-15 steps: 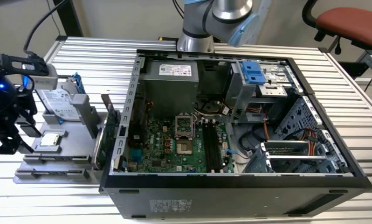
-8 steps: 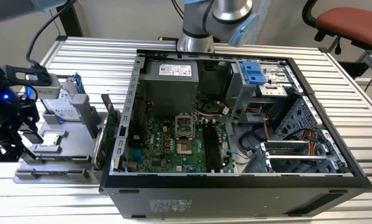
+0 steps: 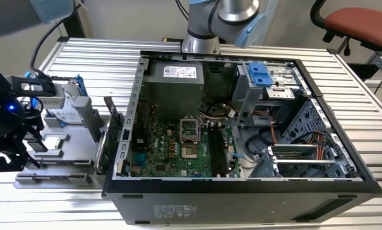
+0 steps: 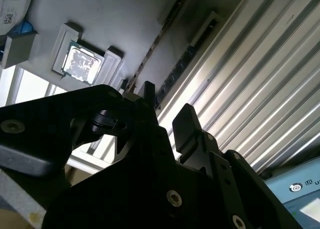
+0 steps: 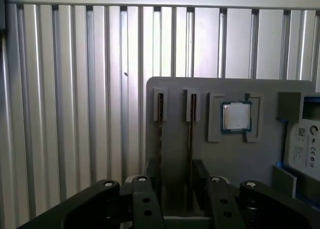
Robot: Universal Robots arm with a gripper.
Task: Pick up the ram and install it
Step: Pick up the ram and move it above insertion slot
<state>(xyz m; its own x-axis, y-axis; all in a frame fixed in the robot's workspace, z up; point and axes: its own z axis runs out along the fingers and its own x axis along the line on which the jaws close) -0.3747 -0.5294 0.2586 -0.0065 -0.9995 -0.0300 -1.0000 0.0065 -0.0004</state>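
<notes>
Standing early in the job: straddling the ram point(image 5: 190, 131), which sits upright in a slot of the gray holder point(image 5: 170, 139), with the gripper point(image 5: 176, 171) spread apart on either side and, judging by the gaps, not yet clamping. Leaving lifting and seating undone. Showing that straddle in both wrist views; showing the open computer case point(image 3: 242, 120) and its seemingly vacant memory slots point(image 3: 219, 151) in the exterior view.

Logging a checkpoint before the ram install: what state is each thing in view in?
Black gripper: open, empty, over the grey parts holder.
Two thin dark ram sticks: on edge in the holder's slots, ungrasped.
Square silver processor chip: flat in its recess.
Black computer case: on its side, panel off.
Long black memory slots: look empty.
</notes>
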